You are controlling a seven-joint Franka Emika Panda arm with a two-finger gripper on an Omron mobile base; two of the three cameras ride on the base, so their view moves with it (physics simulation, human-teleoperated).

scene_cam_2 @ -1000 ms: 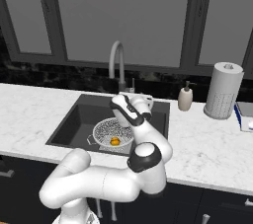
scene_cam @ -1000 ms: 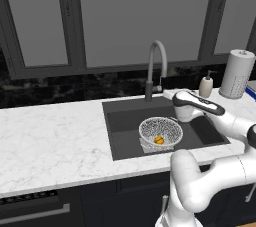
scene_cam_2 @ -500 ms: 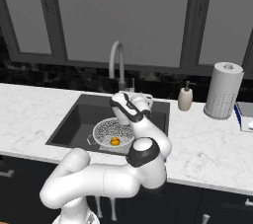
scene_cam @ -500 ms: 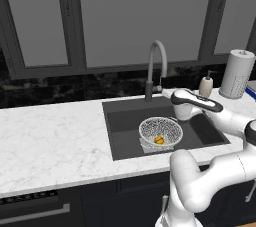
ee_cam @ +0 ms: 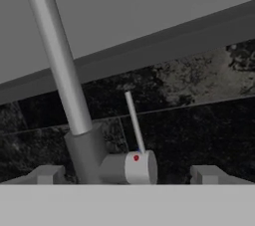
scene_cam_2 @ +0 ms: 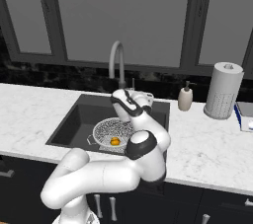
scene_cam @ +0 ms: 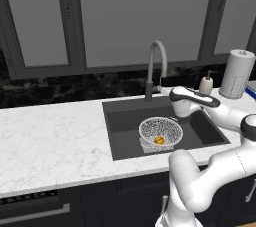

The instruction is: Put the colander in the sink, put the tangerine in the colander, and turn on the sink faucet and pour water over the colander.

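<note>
The colander [scene_cam: 160, 131] sits in the dark sink [scene_cam: 122, 131] with the tangerine [scene_cam: 159, 140] inside it; both also show in the right base view, colander [scene_cam_2: 114, 132] and tangerine [scene_cam_2: 114, 141]. The sink faucet [scene_cam: 154, 66] rises behind the basin. My gripper [scene_cam: 162, 90] is level with the faucet's base, over the sink's back edge. In the hand view my gripper [ee_cam: 127, 175] stands open, its fingertips [ee_cam: 47, 174] on either side of the faucet's side knob [ee_cam: 139, 167], from which a thin lever [ee_cam: 133, 120] sticks up. The faucet stem [ee_cam: 55, 56] rises to the left.
A beige soap dispenser [scene_cam: 206, 84] and a paper towel roll [scene_cam: 237, 73] stand on the counter right of the sink. White marble counter [scene_cam: 50, 141] stretches to the left. A dark backsplash and windows lie behind the faucet.
My hand has crept slightly closer to the faucet's base. The colander and tangerine have not moved.
</note>
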